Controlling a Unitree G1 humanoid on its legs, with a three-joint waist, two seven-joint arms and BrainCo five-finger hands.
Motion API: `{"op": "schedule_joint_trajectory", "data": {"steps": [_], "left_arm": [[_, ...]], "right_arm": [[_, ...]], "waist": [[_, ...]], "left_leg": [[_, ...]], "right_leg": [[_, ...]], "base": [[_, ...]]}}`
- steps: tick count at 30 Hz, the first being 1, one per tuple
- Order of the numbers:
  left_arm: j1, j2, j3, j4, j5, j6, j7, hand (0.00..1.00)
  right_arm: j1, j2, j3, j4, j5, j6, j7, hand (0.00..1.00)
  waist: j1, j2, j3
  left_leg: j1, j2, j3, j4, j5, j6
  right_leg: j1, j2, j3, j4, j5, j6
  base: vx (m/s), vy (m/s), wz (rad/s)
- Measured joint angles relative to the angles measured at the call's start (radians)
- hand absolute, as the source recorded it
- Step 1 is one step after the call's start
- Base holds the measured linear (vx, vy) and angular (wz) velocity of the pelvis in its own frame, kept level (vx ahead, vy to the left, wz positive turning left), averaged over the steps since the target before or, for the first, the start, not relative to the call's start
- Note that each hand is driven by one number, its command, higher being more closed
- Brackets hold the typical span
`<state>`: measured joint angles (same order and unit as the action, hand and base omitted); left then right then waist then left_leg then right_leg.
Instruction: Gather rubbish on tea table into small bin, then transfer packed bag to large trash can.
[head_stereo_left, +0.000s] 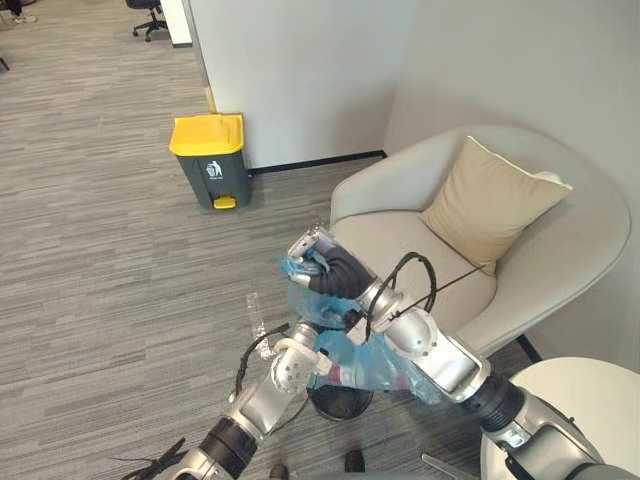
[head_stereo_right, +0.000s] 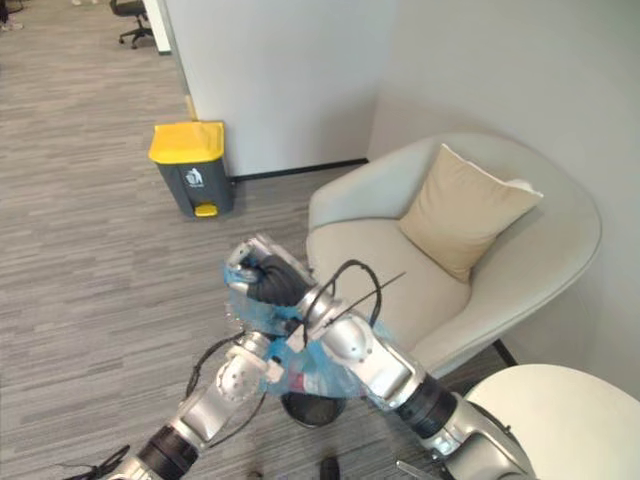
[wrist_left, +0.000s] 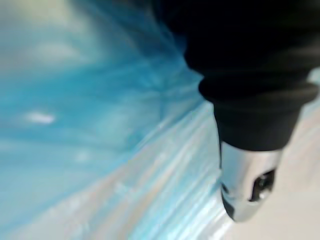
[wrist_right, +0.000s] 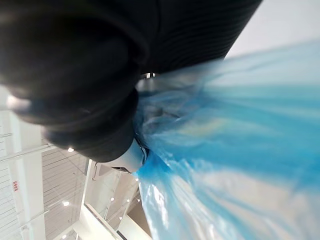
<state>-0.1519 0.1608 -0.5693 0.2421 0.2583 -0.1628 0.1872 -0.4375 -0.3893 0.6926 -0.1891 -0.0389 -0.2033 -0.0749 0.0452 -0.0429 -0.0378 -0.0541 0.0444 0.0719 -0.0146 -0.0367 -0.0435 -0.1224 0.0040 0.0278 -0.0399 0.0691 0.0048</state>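
Blue translucent plastic bag (head_stereo_left: 372, 368): long axis slanted, neck uppermost, bulk hanging low above small black round bin (head_stereo_left: 340, 403).
Right hand (head_stereo_left: 320, 262): clenched round the bag's neck.
Left hand (wrist_left: 244, 186): against the bag; grip cannot be told.

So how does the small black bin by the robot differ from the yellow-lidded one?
The small bin is black, round and open-topped, under the blue bag gripped by the right hand; the large trash can is grey, boxy, lid shut, by the wall. Both stand upright on the floor.
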Motion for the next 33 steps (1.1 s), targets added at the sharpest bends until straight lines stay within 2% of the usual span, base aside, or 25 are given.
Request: {"op": "schedule_joint_trajectory", "data": {"steps": [4,15,21,28,29,33], "left_arm": [[0.0,-0.008,-0.013,0.03,-0.066,-0.001,-0.024,1.0],[-0.001,-0.018,-0.018,0.092,-0.106,0.005,-0.034,1.0],[0.0,-0.02,-0.003,0.092,-0.125,0.016,-0.033,1.0],[0.013,-0.028,0.058,0.067,-0.134,0.021,-0.031,1.0],[0.02,-0.029,0.068,0.048,-0.138,0.022,-0.026,1.0],[0.033,-0.03,0.095,0.022,-0.145,0.021,-0.014,1.0]], "right_arm": [[0.004,0.006,0.001,0.008,0.001,0.008,0.016,1.0],[0.042,0.06,0.019,0.056,-0.006,0.014,0.019,1.0],[0.071,0.086,0.015,0.121,-0.056,-0.003,0.019,1.0],[0.14,0.075,-0.024,0.175,-0.138,-0.006,0.014,1.0],[0.148,0.073,-0.027,0.176,-0.16,-0.006,0.013,0.0],[0.173,0.074,-0.044,0.201,-0.223,-0.007,0.006,0.0]], "waist": [[-0.005,0.0,0.0],[-0.013,0.001,0.002],[-0.02,0.003,0.003],[-0.022,0.006,0.005],[-0.023,0.006,0.006],[-0.023,0.007,0.006]], "left_leg": [[0.0,0.0,0.0,0.0,0.0,0.0],[0.001,0.0,0.003,-0.001,-0.001,0.0],[0.002,0.0,0.003,-0.001,-0.001,0.001],[0.003,0.0,0.002,-0.001,-0.001,0.001],[0.004,0.0,0.002,-0.001,-0.001,0.001],[0.005,0.001,0.0,-0.001,-0.001,0.001]], "right_leg": [[0.0,0.0,0.002,0.0,0.0,0.0],[-0.002,0.0,0.009,0.0,0.0,0.0],[-0.001,0.0,0.01,0.0,0.0,0.0],[0.001,0.0,0.01,0.0,0.0,0.0],[0.002,0.0,0.01,0.0,0.0,0.0],[0.004,0.0,0.009,0.0,0.0,0.0]], "base": [[0.0,0.0,0.0],[0.0,0.0,0.0],[0.0,0.0,0.0],[0.0,0.0,0.0],[0.0,0.0,0.0],[0.0,0.0,0.0]]}}
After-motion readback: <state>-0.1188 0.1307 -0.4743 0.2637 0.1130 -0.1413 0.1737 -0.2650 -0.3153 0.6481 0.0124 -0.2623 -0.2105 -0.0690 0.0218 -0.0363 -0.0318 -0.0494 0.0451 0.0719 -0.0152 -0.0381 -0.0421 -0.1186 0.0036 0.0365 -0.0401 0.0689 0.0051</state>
